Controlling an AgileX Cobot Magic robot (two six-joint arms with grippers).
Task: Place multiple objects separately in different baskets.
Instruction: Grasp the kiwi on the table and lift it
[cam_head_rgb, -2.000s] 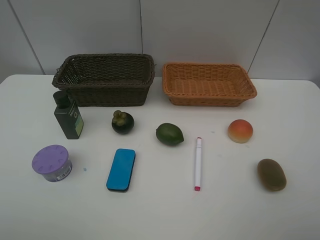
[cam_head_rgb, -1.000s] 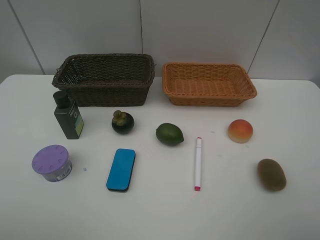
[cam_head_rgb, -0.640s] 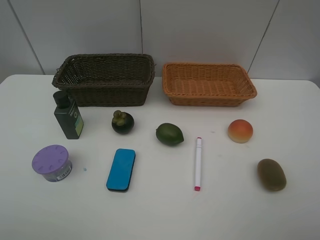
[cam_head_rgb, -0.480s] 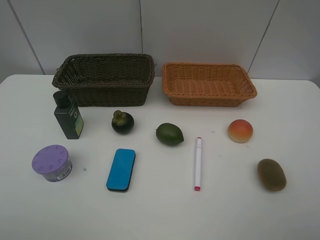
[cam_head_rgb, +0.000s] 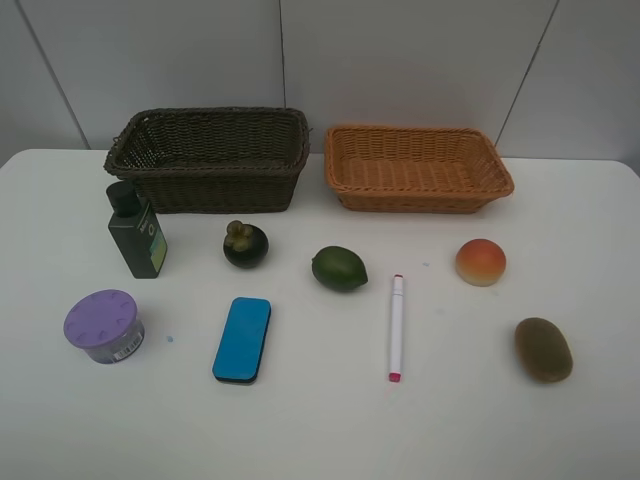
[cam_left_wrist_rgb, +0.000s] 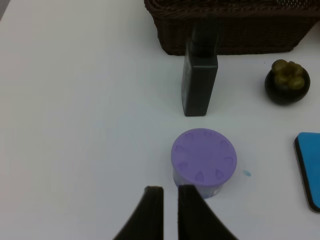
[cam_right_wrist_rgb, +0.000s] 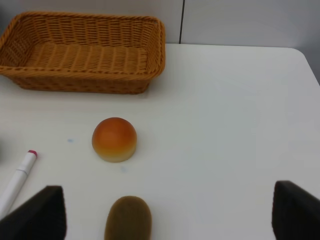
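Left wrist view: left gripper (cam_left_wrist_rgb: 170, 190), jaws pressed together and gripping nothing, is risking a shove rather than a grasp if it is advancing unopened, since the purple-lidded tub (cam_left_wrist_rgb: 204, 159) is lying just ahead of its tips, the dark green bottle (cam_left_wrist_rgb: 201, 80) beyond. Right wrist view: right gripper (cam_right_wrist_rgb: 170, 195), jaws spread wide and empty, is risking an off-centre pinch that would be squeezing the round brown kiwi (cam_right_wrist_rgb: 128, 217) loose; the kiwi is appearing between the fingers, nearer one, with the orange-red peach (cam_right_wrist_rgb: 114, 139) and orange-tan basket (cam_right_wrist_rgb: 150, 55) farther out
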